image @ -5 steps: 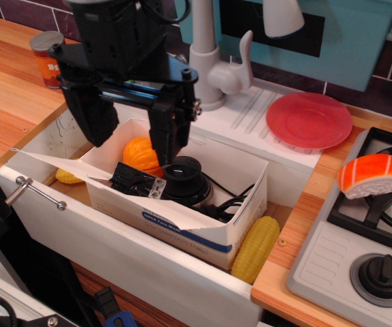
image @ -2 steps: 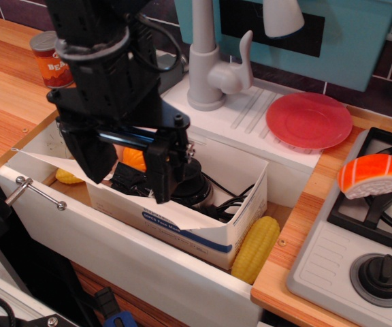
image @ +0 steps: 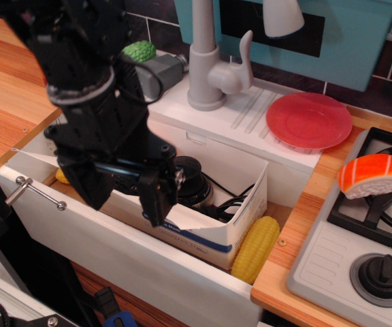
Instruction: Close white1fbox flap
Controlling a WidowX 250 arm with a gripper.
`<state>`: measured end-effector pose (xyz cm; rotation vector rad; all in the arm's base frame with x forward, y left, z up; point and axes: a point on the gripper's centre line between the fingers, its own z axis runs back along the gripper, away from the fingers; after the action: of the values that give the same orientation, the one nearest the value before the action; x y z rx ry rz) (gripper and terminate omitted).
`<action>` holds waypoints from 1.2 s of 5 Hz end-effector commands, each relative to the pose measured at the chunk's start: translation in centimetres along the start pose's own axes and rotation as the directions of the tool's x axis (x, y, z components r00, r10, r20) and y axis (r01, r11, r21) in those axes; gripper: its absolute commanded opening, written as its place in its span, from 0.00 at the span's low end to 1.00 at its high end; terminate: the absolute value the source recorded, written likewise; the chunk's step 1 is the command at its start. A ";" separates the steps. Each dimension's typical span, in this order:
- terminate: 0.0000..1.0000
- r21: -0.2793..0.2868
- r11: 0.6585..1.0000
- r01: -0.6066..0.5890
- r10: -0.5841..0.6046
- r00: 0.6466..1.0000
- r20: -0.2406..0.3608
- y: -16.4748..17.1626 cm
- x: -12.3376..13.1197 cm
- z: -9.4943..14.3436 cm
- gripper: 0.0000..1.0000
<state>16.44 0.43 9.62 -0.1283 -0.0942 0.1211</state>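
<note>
Since a second ago the big black gripper (image: 126,196) has been coming down and toward the front, and now it is covering the orange ball that was showing inside the box. It is hanging low over the left end of the white1fbox (image: 213,219), which is sitting in the white sink (image: 148,262) with its long side facing the front. That side is showing a blue stripe and some blue letters, partly hidden by the gripper. The box is open at the top, and black things with wires (image: 213,194) are lying inside it. The flap (image: 36,160) is a thin white panel sticking out to the left from the front top edge, lying almost flat and pointing toward the wooden counter (image: 9,102). The two fingers are standing apart, so the jaws are spread wide and gripping nothing. One finger (image: 90,187) is hanging down at the left, right by the flap and the front wall of the box. The other finger (image: 156,201) is hanging in front of the blue letters, and I cannot tell if it is touching the box. A yellow corn (image: 256,248) is lying just beside the right end of the box. A red plate (image: 309,120) is resting up on the white ledge behind it.
</note>
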 end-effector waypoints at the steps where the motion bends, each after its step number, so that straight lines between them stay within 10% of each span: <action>1: 0.00 -0.003 0.999 0.040 -0.040 0.999 0.028 0.3 0.0 -1.1 1.00; 6: 0.00 -0.067 0.985 0.156 -0.149 0.983 0.111 2.0 4.0 -2.3 1.00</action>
<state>20.23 2.40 6.88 -0.2064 -0.1855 -0.0396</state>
